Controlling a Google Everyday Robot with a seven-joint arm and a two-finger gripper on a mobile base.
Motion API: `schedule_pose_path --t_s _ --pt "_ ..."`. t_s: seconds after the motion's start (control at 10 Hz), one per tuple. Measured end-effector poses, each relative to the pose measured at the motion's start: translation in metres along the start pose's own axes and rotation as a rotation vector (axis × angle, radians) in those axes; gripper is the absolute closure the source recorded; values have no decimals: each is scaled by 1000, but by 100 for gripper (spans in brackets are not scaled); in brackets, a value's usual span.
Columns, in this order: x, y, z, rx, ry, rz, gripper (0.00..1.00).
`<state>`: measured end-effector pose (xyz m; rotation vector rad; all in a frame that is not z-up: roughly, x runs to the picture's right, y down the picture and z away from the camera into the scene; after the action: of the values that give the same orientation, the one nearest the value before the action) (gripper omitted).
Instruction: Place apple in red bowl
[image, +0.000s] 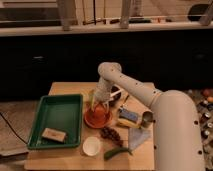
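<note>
The red bowl sits on the wooden table, just right of the green tray. My gripper hangs from the white arm directly over the bowl, its tip just above the bowl's inside. I cannot make out the apple: it is hidden by the gripper or lost against the bowl. A pale green round thing lies just behind the bowl, left of the arm.
A green tray holding a brown block stands at the left. A white cup, a green pepper and a dark bunch lie in front of the bowl. A blue-yellow sponge, a metal can and a cloth lie to the right.
</note>
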<state>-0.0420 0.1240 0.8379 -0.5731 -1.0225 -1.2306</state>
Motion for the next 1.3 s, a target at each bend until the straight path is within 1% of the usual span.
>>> schedule_pose_path --t_s 0.2,0.4,0.5,0.6,0.9,1.3 --pt "-2 -5 1 -1 -15 -16 47" --pt "-3 -4 1 1 -24 -25 30" --pt "-3 -4 0 4 -35 -34 21" --pt "-2 -4 -1 5 -41 -39 20" --pt "-1 -6 -6 0 -47 -46 20" --pt "-2 -6 -15 -9 -39 -51 20"
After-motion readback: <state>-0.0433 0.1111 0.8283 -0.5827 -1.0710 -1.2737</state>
